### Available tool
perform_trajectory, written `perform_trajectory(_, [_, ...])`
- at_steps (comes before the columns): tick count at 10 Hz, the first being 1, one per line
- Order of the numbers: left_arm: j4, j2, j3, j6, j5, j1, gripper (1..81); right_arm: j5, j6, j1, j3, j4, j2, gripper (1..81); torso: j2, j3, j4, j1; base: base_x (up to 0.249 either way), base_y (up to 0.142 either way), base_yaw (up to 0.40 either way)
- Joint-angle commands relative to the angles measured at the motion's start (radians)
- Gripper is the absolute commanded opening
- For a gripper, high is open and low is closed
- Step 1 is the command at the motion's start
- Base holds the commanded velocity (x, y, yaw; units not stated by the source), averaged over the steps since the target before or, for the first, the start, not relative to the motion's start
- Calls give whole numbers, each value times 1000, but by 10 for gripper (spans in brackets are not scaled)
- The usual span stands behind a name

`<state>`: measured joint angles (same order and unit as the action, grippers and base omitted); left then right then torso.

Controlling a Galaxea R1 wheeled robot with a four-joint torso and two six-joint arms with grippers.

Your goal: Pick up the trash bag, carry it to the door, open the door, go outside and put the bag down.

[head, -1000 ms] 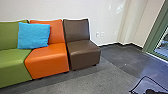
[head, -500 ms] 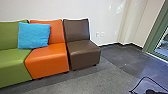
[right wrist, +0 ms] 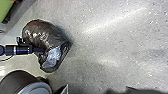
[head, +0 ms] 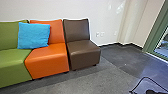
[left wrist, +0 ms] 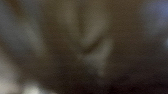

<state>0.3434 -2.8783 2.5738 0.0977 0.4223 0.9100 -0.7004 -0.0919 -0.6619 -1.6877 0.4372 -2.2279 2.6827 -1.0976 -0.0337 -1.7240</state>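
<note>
Flr space nr blk trash bag

Dark trash bag seen against speckled floor

The bag's shiny film is bunched and creased, and a whitish patch is exposed at one end. The bag is partly overlapped by a dark bar; whether they touch cannot be told. A dark round object is seen nearby, and a green surface is partly shown.
</note>
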Motion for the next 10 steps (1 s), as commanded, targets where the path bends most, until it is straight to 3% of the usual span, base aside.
perform_trajectory(1, [-6,6,-1,-6,76,-69,10,-63,0,113,2,26,37,811,-100,0,0,64,0,0,0])
perform_trajectory(4, [-18,17,-10,-21,79,-62,10,-63,0,95,-4,29,37,811,-139,0,0,89,0,0,0])
perform_trajectory(9, [-6,92,-126,-19,76,-55,10,-54,-2,72,-38,43,28,811,-298,152,0,188,0,0,0])
perform_trajectory(10, [-6,94,-126,-19,76,-53,10,-54,-3,67,-42,43,28,811,-333,142,0,211,0,0,0])
